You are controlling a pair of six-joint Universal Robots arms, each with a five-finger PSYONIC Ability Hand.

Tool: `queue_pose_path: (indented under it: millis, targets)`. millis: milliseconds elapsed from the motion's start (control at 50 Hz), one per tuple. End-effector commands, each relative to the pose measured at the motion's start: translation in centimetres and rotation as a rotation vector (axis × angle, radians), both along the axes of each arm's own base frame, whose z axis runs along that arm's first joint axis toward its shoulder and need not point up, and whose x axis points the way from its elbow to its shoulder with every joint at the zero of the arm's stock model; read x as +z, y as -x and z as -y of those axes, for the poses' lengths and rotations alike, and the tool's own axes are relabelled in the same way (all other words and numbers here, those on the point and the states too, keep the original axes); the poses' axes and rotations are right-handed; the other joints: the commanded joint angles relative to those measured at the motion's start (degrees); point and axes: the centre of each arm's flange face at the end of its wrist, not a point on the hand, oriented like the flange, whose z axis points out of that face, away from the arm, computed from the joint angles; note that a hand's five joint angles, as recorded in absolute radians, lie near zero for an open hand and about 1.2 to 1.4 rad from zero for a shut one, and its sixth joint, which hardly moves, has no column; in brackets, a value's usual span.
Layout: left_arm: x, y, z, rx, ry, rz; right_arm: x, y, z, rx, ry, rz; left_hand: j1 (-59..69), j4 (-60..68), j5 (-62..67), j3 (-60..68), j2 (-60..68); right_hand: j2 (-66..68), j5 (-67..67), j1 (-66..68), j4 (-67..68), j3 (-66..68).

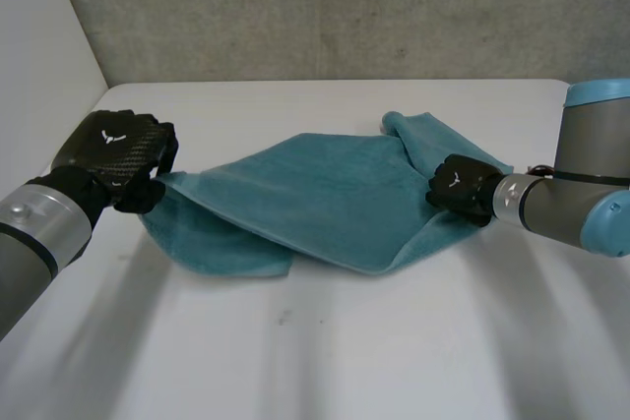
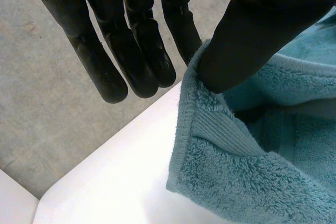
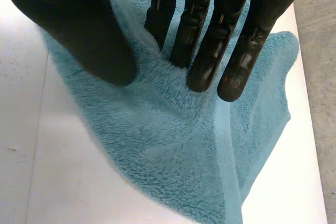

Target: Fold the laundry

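At the towel's point(image 1: 325, 204) left corner, your left hand point(image 1: 116, 157) has the hem pinched between thumb point(image 2: 252, 40) and the nearest finger. Its other fingers are straight and clear of the cloth. That corner is held up off the table point(image 1: 325, 361). Near the towel's right edge, your right hand point(image 1: 458, 187) is on the cloth with its thumb and nearly straight fingers point(image 3: 210, 51) apart. The towel is stretched between both hands across the table's middle, its lower fold resting on the tabletop. One towel corner pokes out beyond the right hand, on the table's far side.
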Motion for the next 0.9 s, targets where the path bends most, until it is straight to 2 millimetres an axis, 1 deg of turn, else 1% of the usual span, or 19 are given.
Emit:
queue_pose_path:
  millis: [20,60,100,180,200,260,300,340,420,480,500,560,600,640,720,760,860,880,900]
  targets:
    - [0.2,-0.4,0.4,0.016,0.007,-0.002,1.8,0.3,0.9,-0.053,0.029,0.042,15.51,11.49,14.43,11.64,11.41,25.74,27.3,33.65,26.36,26.35]
    - [0.4,-0.6,0.7,0.025,0.012,-0.004,2.3,0.4,1.0,-0.07,0.032,0.053,15.51,11.49,14.43,11.64,11.41,25.74,27.3,33.65,26.36,26.35]
    - [0.5,-0.7,0.9,0.031,0.018,-0.005,7.1,1.2,0.7,-0.156,0.069,0.15,15.51,11.49,14.43,11.64,11.41,25.74,27.3,33.65,26.36,26.35]
    - [2.2,-1.0,1.3,0.047,0.079,-0.023,12.5,3.2,-0.3,-0.27,0.078,0.314,15.51,11.49,14.43,11.64,11.41,25.74,27.3,33.65,26.36,26.35]
    - [2.6,-1.0,1.4,0.05,0.092,-0.027,14.5,4.3,-1.1,-0.319,0.077,0.383,15.51,11.49,14.43,11.64,11.41,25.74,27.3,33.65,26.36,26.35]
    - [4.4,-1.3,1.1,0.061,0.152,-0.04,18.2,6.0,-3.3,-0.379,0.108,0.476,15.51,11.49,14.43,11.64,11.41,25.74,27.3,33.65,26.36,26.35]
    - [4.9,-1.6,1.0,0.07,0.17,-0.043,18.9,6.2,-4.0,-0.385,0.117,0.483,15.51,11.49,14.43,11.64,11.41,25.74,27.3,33.65,26.36,26.35]
    - [5.4,-1.8,0.9,0.079,0.185,-0.046,20.3,7.4,-6.6,-0.422,0.129,0.472,15.51,11.49,14.43,11.64,11.41,25.74,27.3,33.65,26.36,26.35]
    - [5.0,-1.8,0.6,0.078,0.16,-0.041,19.8,8.8,-9.5,-0.478,0.034,0.414,15.51,11.49,14.43,11.64,11.41,25.74,27.3,33.65,26.36,26.35]
    - [4.1,-1.9,0.4,0.077,0.109,-0.026,17.5,9.1,-11.5,-0.482,-0.103,0.308,15.51,11.49,14.43,11.64,11.41,25.74,27.3,33.65,26.36,26.35]
    - [3.3,-2.0,0.2,0.079,0.065,-0.016,16.2,9.2,-12.3,-0.476,-0.155,0.248,15.51,11.49,14.43,11.64,11.41,25.74,27.3,33.65,26.36,26.35]
    - [1.5,-1.9,0.3,0.077,-0.018,0.004,14.5,9.1,-13.0,-0.447,-0.195,0.184,15.51,11.49,14.43,11.64,11.41,25.74,27.3,33.65,26.36,26.35]
    - [-0.7,-1.8,0.7,0.076,-0.11,0.029,12.8,8.8,-13.0,-0.431,-0.239,0.157,15.51,11.49,14.43,11.64,11.41,25.74,27.3,33.65,26.36,26.35]
    - [-2.0,-1.7,1.1,0.076,-0.16,0.046,11.5,8.6,-12.5,-0.428,-0.27,0.151,15.51,11.49,14.43,11.64,11.41,25.74,27.3,33.65,26.36,26.35]
    - [-4.9,-1.6,2.4,0.071,-0.24,0.089,8.2,7.3,-10.1,-0.419,-0.288,0.133,15.51,11.49,14.43,11.64,11.41,25.74,27.3,33.65,26.36,26.35]
    - [-5.7,-1.3,3.8,0.059,-0.235,0.12,7.7,7.0,-8.8,-0.44,-0.263,0.132,15.51,11.49,14.43,11.64,11.41,25.74,27.3,33.65,26.36,26.35]
    - [-5.2,-0.5,8.4,0.087,-0.103,0.165,7.7,6.4,-3.8,-0.521,-0.126,0.142,15.51,11.49,14.43,11.64,11.41,25.74,27.3,33.65,26.36,26.35]
    - [-4.7,-0.4,9.3,0.097,-0.07,0.165,8.1,6.2,-2.9,-0.529,-0.089,0.152,15.51,11.49,14.43,11.64,11.41,25.74,27.3,33.65,26.36,26.35]
    - [-3.1,-0.1,11.2,0.121,0.009,0.151,8.7,5.9,-2.0,-0.533,-0.048,0.163,15.51,11.49,14.43,11.64,11.41,25.74,27.3,33.65,26.36,26.35]
